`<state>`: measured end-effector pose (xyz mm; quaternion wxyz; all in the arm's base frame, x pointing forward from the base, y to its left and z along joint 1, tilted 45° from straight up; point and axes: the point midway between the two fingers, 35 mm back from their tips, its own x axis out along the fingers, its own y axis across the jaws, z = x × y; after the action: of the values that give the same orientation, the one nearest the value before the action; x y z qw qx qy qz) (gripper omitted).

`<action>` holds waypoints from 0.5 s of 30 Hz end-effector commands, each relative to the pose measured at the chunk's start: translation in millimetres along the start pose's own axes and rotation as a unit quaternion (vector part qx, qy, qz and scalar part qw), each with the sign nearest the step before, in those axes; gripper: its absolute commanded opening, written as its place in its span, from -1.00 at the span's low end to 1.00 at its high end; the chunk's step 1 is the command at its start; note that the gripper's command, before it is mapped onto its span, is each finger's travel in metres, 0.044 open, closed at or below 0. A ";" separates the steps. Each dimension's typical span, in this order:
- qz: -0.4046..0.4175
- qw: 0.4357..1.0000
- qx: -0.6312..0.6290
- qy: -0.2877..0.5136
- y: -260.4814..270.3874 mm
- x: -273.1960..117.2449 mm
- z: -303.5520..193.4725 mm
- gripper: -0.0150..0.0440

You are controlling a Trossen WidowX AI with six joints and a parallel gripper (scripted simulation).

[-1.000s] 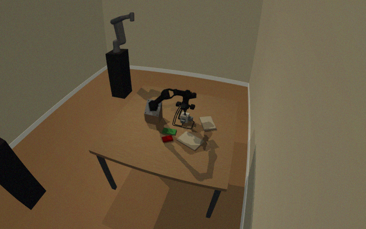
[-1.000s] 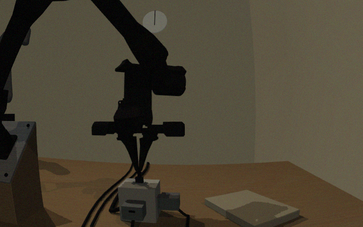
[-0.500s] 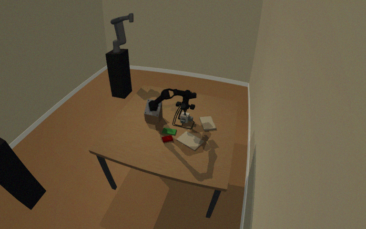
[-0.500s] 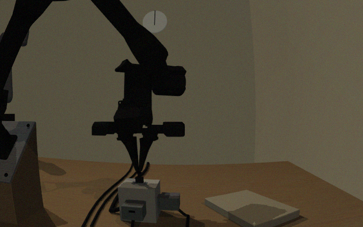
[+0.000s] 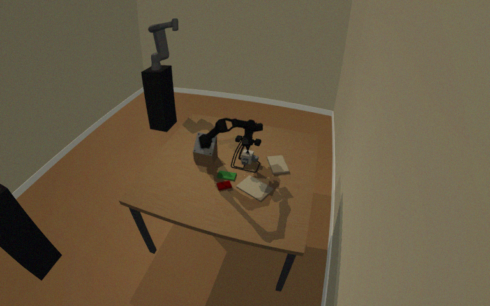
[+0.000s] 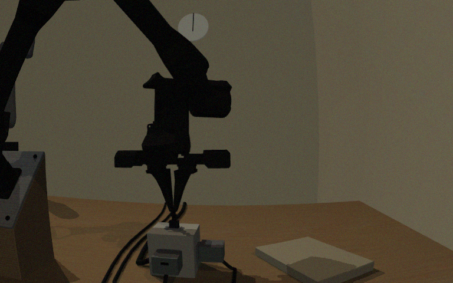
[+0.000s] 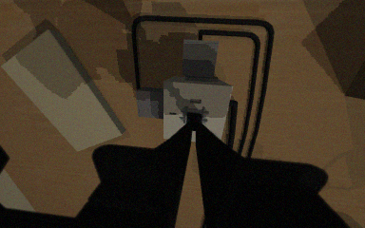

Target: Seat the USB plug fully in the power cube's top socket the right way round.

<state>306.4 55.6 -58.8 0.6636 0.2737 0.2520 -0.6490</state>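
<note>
— While the end effector (image 6: 173, 213) hangs straight down over the power cube (image 6: 173, 248), how far along would you say the job is?

— Partway at best, I'd judge. Its fingers are clenched on the USB plug (image 6: 174, 223), a small dark stub standing on the cube's top face. Whether the plug has been turned the right way round I cannot tell; it is too small and dark. It seems to sit low against the top, yet I can't confirm it is fully home. Letting go and drawing the arm clear are not yet done.

— And going left to right across the bench (image 5: 173, 201)?

— Nearest the back left corner stands the arm's base (image 5: 205, 146). Next come the green block (image 5: 226, 175) and the red block (image 5: 224, 185), towards the front edge. Then the cube, about mid-bench and nearer the back edge, with black cables (image 7: 259, 85) looped around it and grey plugs in its side sockets. Right of it lie two pale flat slabs (image 5: 278, 164), one nearer the right edge, one nearer the front.

— So where is the plug relative to the fingertips?

— Directly between them, at the very tips, in the wrist view meeting at the middle of the cube's top.
</note>
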 end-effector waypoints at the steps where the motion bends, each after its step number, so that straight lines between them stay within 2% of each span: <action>1: -0.004 1.000 0.003 -0.003 0.6 5.1 2.4 -0.49; 3: -0.004 1.000 0.003 -0.003 0.6 5.1 2.4 -0.49; 7: 0.000 1.000 0.000 0.000 -0.1 0.0 0.0 -0.17; 15: 0.000 1.000 0.000 0.000 -0.1 0.0 0.0 -0.17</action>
<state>306.1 55.6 -58.9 0.6634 0.2732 0.2524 -0.6492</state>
